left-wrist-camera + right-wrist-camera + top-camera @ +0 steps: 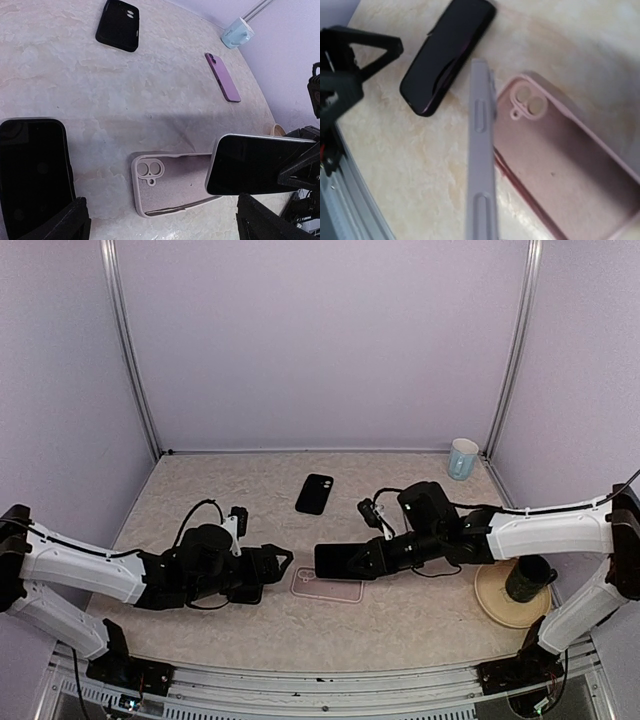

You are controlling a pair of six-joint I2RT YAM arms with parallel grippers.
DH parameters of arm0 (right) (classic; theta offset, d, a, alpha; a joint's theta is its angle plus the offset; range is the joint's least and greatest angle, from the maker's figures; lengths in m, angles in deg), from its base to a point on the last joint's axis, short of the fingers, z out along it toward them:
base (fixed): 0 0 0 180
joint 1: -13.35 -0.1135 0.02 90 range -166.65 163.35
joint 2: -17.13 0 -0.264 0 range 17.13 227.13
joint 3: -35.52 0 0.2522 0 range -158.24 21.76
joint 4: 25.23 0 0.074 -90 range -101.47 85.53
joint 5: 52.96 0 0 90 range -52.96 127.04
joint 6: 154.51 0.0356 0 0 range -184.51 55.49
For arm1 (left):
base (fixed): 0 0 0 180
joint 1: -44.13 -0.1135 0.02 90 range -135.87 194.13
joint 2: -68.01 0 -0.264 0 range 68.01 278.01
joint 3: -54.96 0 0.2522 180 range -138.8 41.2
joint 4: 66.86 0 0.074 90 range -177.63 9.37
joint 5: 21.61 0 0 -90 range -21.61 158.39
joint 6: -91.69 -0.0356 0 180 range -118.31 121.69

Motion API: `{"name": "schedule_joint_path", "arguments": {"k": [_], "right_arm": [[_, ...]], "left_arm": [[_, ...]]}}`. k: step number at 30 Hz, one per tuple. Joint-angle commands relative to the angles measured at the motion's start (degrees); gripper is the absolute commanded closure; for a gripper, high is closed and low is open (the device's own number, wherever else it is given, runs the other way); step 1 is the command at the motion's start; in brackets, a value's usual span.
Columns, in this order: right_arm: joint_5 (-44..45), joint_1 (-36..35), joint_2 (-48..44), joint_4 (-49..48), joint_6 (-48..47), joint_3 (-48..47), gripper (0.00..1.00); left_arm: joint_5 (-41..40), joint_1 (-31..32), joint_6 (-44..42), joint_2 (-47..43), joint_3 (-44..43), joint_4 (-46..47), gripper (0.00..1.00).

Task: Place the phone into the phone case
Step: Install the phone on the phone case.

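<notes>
The right claw [372, 556] pinches a dark-screened phone [338, 560] by one end, holding it over the pink case [322, 587], which lies hollow-side up on the surface [250, 500]. The left claw [272, 568] is spread wide beside the case.

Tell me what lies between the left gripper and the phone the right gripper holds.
The pink phone case, flat on the table, open side up; the phone overhangs one end. Top view shows it.

Soft even light, blurry wrist close-up.
</notes>
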Motion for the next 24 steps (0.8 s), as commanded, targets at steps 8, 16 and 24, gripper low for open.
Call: {"name": "schedule_joint_path", "arguments": {"k": [8,16,24], "right_arm": [[-8.17,3.52,-1.98,-8.00,11.45,3.73,1.00],[-3.68,3.64,-0.82,-2.58,11.91,1.20,1.00],[-7.55,3.64,4.47,0.63,14.73,-2.42,1.00]], "left_arm": [[4.54,-0.28,-0.36,5.76,-2.98,4.83,0.01],[6.13,-0.17,-0.09,7.92,-3.38,6.81,0.01],[7.45,0.14,0.08,10.49,-4.11,8.27,0.01]]}}
